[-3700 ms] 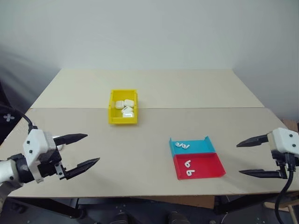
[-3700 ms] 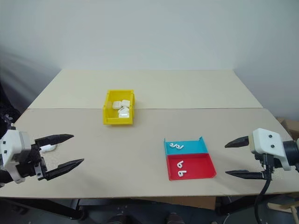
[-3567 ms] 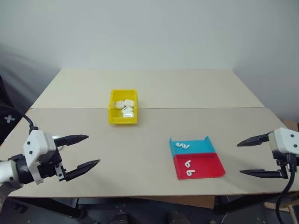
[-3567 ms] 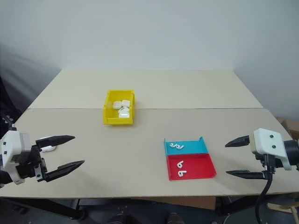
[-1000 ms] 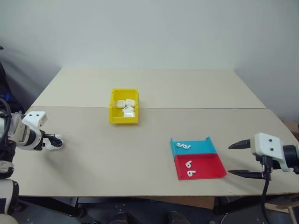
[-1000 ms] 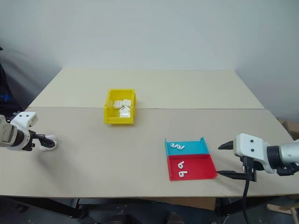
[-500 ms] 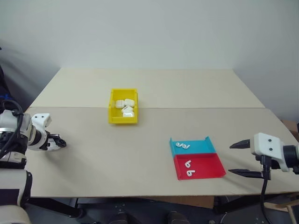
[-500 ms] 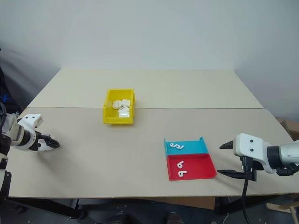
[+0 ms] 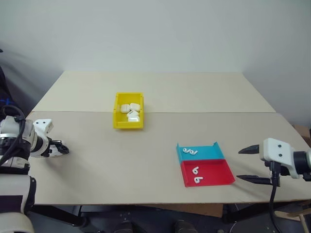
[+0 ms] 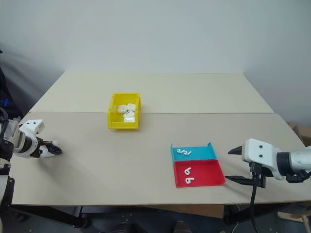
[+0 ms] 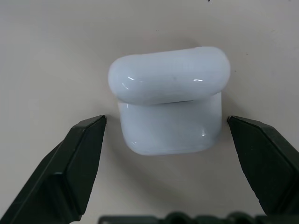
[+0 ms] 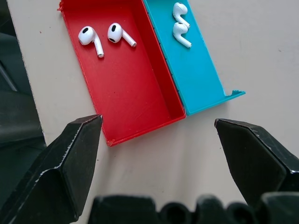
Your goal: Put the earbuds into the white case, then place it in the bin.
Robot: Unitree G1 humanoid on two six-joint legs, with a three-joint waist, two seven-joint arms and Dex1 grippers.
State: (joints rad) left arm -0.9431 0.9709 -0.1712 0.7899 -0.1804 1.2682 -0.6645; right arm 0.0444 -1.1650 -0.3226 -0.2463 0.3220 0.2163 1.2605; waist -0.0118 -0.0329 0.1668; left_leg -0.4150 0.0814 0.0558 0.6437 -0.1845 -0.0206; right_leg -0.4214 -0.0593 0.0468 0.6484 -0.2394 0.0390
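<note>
**Left gripper straddles the case at the table's left edge**

The pale beige table [image 9: 160, 145] carries the small bright yellow rectangular plastic bin [image 9: 129, 117] at about eleven o'clock from its centre, long axis running away from the robot, with a few white cases lying in it. At about four o'clock sit a flat teal tray [image 9: 200, 152] and, just nearer, touching it, a flat red tray [image 9: 208, 173]; each holds two tiny glossy white earbuds [image 12: 100, 36].

At nine o'clock, the left gripper [image 11: 166, 123] hangs over the small glossy white rounded case [image 11: 169, 99]. The case lies on the tabletop, lid closed, its long axis spanning the gap between the fingers. The jaws stand wide, one on either side, not touching it.

The right gripper [image 10: 234, 165], also wide open and holding nothing, hovers just right of the trays.
</note>
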